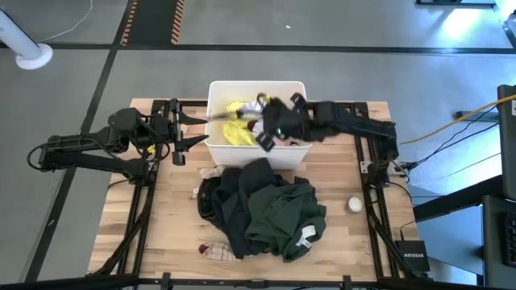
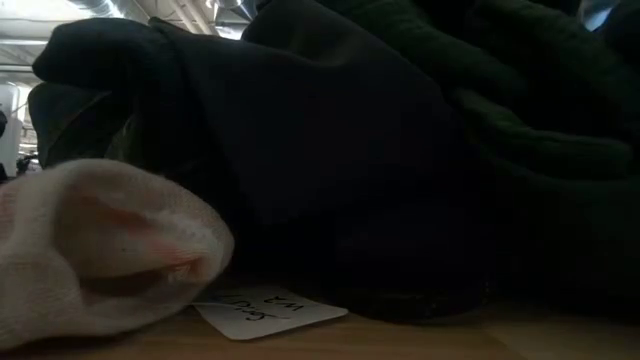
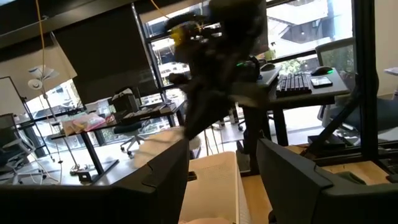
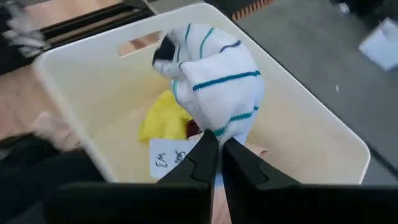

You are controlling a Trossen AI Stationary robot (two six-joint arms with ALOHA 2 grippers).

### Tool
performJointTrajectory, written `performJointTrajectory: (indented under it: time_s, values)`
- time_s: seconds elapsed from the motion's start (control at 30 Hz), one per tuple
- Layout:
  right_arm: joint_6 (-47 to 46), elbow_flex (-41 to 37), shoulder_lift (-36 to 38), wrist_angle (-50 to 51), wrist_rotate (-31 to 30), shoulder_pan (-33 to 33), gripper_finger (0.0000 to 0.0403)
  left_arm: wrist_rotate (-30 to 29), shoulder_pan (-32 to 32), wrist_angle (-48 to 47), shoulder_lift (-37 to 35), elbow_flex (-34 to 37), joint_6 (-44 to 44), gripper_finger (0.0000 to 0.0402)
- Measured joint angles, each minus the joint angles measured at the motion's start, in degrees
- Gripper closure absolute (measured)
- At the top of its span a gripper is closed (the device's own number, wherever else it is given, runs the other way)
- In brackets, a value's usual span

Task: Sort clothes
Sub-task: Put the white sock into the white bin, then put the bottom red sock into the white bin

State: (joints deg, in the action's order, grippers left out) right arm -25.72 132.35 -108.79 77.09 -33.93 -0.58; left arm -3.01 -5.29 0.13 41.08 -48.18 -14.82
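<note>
My right gripper (image 4: pixel 217 149) is over the white bin (image 4: pixel 298 118) and is shut on a white garment with teal stripes (image 4: pixel 214 81). A bright yellow garment (image 4: pixel 163 121) and a white paper tag (image 4: pixel 166 158) lie in the bin below it. In the high view the right gripper (image 1: pixel 268 135) is over the bin's (image 1: pixel 216 149) middle. My left gripper (image 1: pixel 179 133) is open and empty just left of the bin, pointing at it. A pile of black and dark green clothes (image 1: pixel 262 205) lies on the table in front of the bin. My right gripper pinches an edge of the striped garment (image 4: pixel 219 132) between its two fingertips, coming from above and pointing down into the bin. The garment hangs bunched below the fingers, over the yellow garment. Whether its lower end rests on anything I cannot tell.
A small white ball (image 1: pixel 355 205) lies on the table at the right. A pale pink piece (image 1: pixel 208 172) lies by the bin's near left corner, and a small pale and maroon piece (image 1: pixel 216 250) near the front edge. In the low view a pale sock (image 2: pixel 90 250) and the dark pile (image 2: pixel 400 150) fill the picture.
</note>
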Motion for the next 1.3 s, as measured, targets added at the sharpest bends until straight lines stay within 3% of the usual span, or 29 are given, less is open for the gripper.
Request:
performJointTrajectory:
  time_s: [0.27, 0.37, 0.63, 0.77, 0.83, 0.93, 1.3]
  values:
    - [-4.4, -0.2, -0.1, -3.8, 12.8, 8.7, 0.0353, 0.0, 0.0, -0.1, 0.0, 0.0, -0.2, 0.0219]
    - [-4.2, -0.2, -0.1, -5.1, 14.1, 9.8, 0.0336, 0.0, 0.0, -0.1, -0.1, 0.0, -0.2, 0.0219]
    - [-4.8, -0.2, -0.1, -5.0, 15.0, 9.9, 0.0231, 0.0, 0.0, -1.0, -0.1, 0.0, 0.0, 0.0219]
    - [-3.4, -0.2, -0.1, -5.0, 22.7, 9.8, 0.0185, 0.0, 0.0, -1.0, -0.1, 0.0, 0.0, 0.0219]
    - [-3.1, -0.2, -0.1, -5.0, 27.7, 8.6, 0.0173, 0.0, 0.0, -1.0, -0.1, 0.0, -0.1, 0.0219]
    - [-2.4, -0.1, -0.9, -5.9, 30.5, 4.8, 0.0167, 0.0, 0.0, -1.0, -0.1, 0.0, -0.2, 0.0219]
    - [2.4, -0.1, -8.0, -10.7, 28.0, -11.2, 0.0166, 0.0, 0.0, -0.9, -0.1, 0.0, -0.3, 0.0219]
